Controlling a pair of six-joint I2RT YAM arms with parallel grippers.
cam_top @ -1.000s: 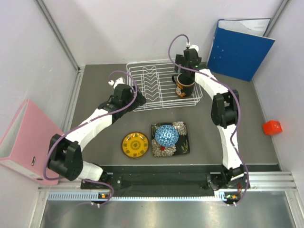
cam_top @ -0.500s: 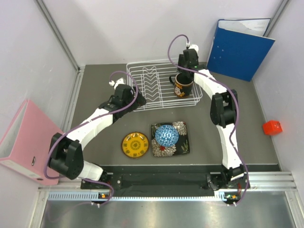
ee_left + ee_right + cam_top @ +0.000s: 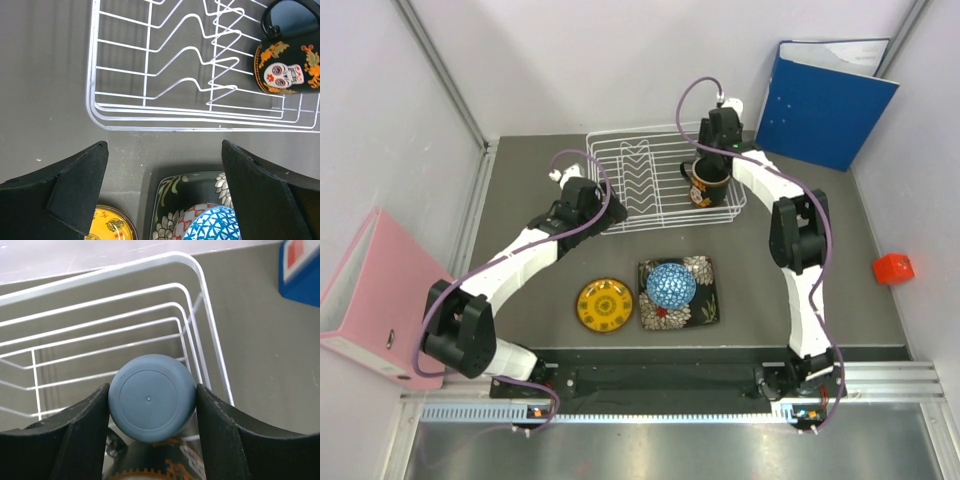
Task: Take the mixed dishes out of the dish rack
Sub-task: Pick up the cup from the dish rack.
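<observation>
Your right gripper's fingers [image 3: 82, 427] press against both sides of the small light blue cup [image 3: 150, 392]. The right gripper [image 3: 152, 407] has it clamped upside down, flat base toward the wrist camera. The cup sits over the far right corner of the white wire dish rack [image 3: 202, 305]. The dark patterned mug [image 3: 708, 183] stands just beside it inside the rack, its skull print facing the near side. You cannot tell whether the cup's rim touches the wires below.

Your left gripper [image 3: 164, 150] has its fingers spread wide with nothing between them. It hangs over bare table just outside the rack's near left corner.

On the table in front of the rack, the blue mosaic-patterned bowl [image 3: 671, 285] rests on the black square floral plate [image 3: 703, 305]. The small round yellow patterned plate [image 3: 604, 305] lies just left of them. A blue binder [image 3: 825, 100] leans at the far right.
</observation>
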